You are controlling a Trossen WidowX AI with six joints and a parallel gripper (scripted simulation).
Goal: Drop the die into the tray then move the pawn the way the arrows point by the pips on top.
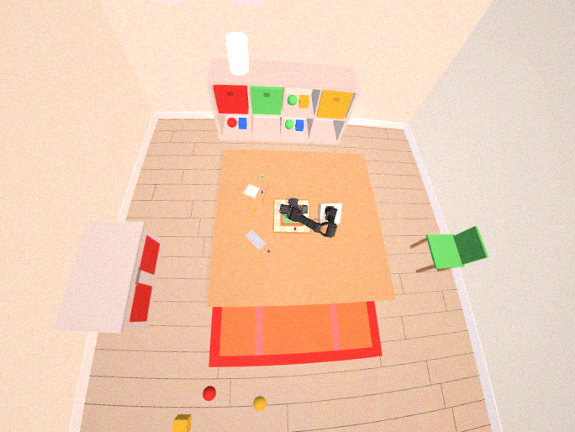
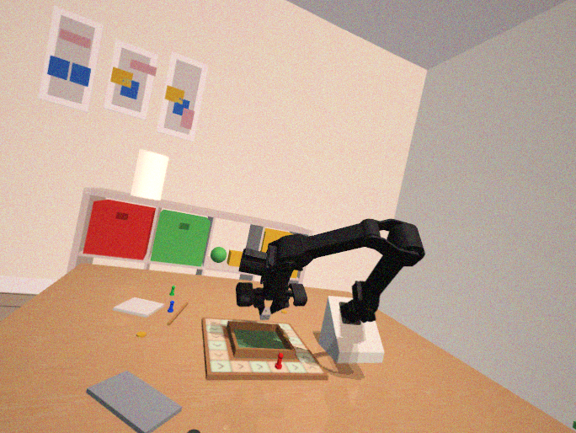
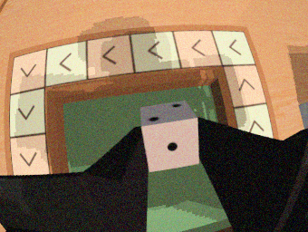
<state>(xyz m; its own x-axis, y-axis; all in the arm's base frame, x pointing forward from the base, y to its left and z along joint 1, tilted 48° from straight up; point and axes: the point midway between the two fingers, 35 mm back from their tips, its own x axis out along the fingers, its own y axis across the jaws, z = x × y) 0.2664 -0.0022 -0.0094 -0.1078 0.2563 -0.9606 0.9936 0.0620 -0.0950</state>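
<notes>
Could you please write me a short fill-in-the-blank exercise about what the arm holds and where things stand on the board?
1. The gripper is shut on the ____.
2. The die hangs above the ____ felt of the tray.
3. The pawn on the board is ____ in colour.

Missing words: die; green; red
</notes>
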